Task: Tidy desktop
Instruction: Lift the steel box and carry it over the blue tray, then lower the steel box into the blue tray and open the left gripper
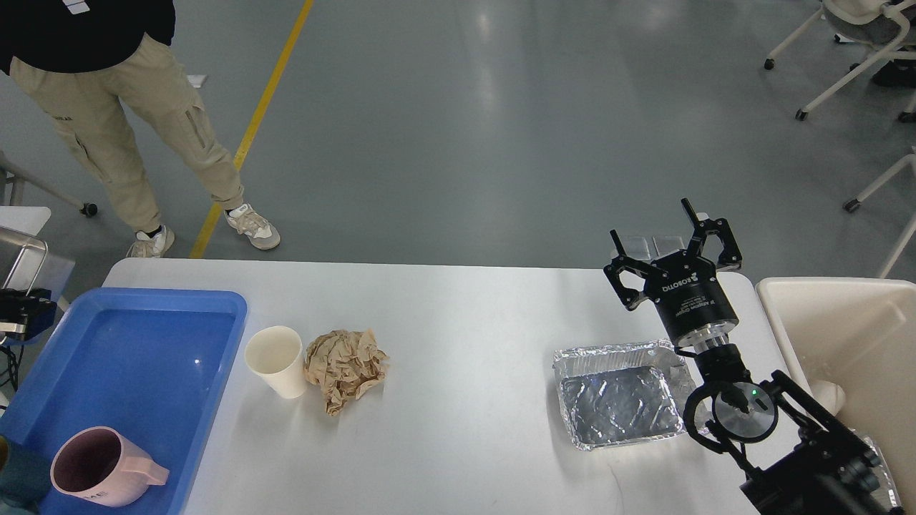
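The desktop lies beneath the right gripper, whose fingers are spread wide, empty. A foil tray is seen just beside it; the left gripper's state cannot be told.

- Right pincer: matte black two-finger unit with open linkage bars, white "ROBOTIQ" lettering on its cylindrical body.
- Silver metal ring behind that body, then a black wrist with a round silver disc and a small green light.
- At 9 o'clock, a black block of the left arm.

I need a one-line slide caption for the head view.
Right end effector open above the desktop, near a foil tray.
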`<state>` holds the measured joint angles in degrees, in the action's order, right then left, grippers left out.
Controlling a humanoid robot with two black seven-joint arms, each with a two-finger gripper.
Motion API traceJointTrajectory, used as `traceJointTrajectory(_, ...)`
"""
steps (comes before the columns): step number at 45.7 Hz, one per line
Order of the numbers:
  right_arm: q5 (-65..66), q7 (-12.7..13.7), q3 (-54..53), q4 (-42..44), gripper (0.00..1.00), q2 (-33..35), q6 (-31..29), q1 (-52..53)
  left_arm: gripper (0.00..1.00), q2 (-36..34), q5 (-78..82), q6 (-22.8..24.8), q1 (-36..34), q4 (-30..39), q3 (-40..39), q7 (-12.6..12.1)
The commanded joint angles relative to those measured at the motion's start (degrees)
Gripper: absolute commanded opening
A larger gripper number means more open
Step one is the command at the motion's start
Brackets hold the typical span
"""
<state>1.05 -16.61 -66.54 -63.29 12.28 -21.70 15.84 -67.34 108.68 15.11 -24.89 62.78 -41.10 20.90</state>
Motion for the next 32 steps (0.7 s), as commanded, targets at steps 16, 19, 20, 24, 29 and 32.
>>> traceJointTrajectory(16, 0.1, 0.0, 0.2, -1.0, 1.00, 0.0, -0.1, -1.3, 0.02, 13.1, 6.5, -0.5, -1.0, -8.5, 2.4, 0.3)
traceJointTrajectory(19, 0.0, 0.0, 0.2, -1.1, 1.00, 0.0, -0.2, -1.6, 0.03, 14.7, 7.1, -0.4, -1.3, -10.0, 2.9, 0.4)
traceJointTrajectory(20, 0.1, 0.0, 0.2, -1.1, 1.00, 0.0, -0.2, -1.6, 0.03, 15.0, 7.1, -0.4, -1.6, -10.3, 3.4, 0.4)
traceJointTrajectory(24, 0.0, 0.0, 0.3, -1.1, 1.00, -0.1, -0.2, -2.0, 0.03, 15.7, 7.0, -0.4, -3.6, -11.6, 6.0, 0.8)
traceJointTrajectory(29, 0.1, 0.0, 0.4, -1.1, 1.00, -0.1, -0.2, -2.0, 0.03, 17.2, 6.5, -0.8, -5.2, -14.4, 9.4, 1.9)
traceJointTrajectory(32, 0.1, 0.0, 0.4, -1.1, 1.00, -0.1, -0.2, -2.0, 0.03, 18.4, 6.5, -1.7, -5.5, -16.1, 10.1, 2.0)
